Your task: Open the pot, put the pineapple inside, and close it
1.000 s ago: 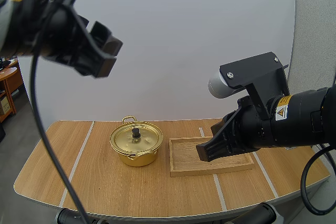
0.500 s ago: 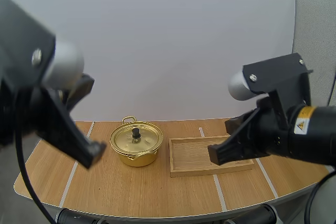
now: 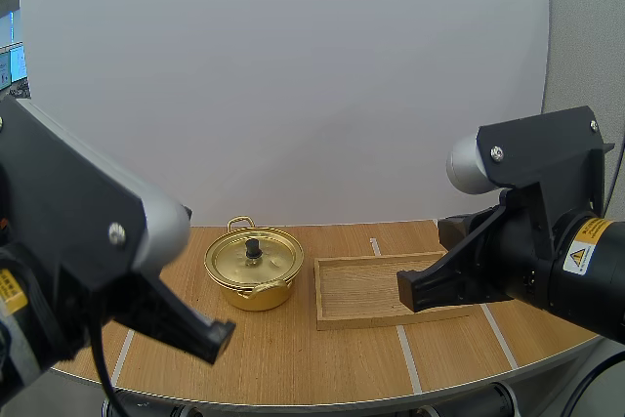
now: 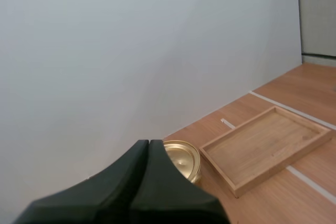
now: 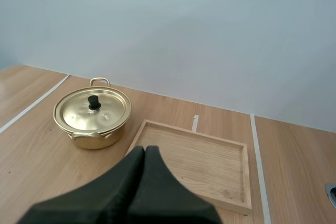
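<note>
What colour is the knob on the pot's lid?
Black knob, standing on a shiny gold lid. The right wrist view shows it best.

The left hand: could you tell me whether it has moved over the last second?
Yes. The left hand has dropped: it was well above the pot in the high view and now sits below it, nearer the camera, slightly to its left.
</note>
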Robot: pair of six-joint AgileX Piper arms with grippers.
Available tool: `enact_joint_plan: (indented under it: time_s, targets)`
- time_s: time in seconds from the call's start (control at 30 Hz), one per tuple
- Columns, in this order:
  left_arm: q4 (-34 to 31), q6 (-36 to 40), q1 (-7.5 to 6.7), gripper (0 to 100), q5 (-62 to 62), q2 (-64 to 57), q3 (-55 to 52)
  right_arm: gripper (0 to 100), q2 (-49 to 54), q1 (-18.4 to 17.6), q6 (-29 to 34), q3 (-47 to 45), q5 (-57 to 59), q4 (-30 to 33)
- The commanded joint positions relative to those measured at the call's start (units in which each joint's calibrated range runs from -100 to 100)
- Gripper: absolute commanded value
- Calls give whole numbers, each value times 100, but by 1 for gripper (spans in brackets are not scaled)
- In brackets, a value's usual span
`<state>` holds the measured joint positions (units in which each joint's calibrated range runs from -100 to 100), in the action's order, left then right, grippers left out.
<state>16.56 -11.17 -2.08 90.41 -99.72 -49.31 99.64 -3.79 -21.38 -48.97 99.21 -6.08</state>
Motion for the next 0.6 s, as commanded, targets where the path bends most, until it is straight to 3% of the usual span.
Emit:
enact_joint_plan:
  time_s: [0.0,0.23,0.4,0.57]
  targets:
    - [43,298,25,0,-982,-28,-283,0,36,29,9,-58,-646,-88]
    - [-343,1083,33,0,-2224,-28,-990,0,36,29,9,-760,-1989,-39]
    - [-1585,2558,90,0,-3807,-28,-1520,0,36,29,9,-1309,-3433,129]
    - [-2165,2733,90,0,-5160,-28,-2198,0,36,29,9,-1906,-4652,129]
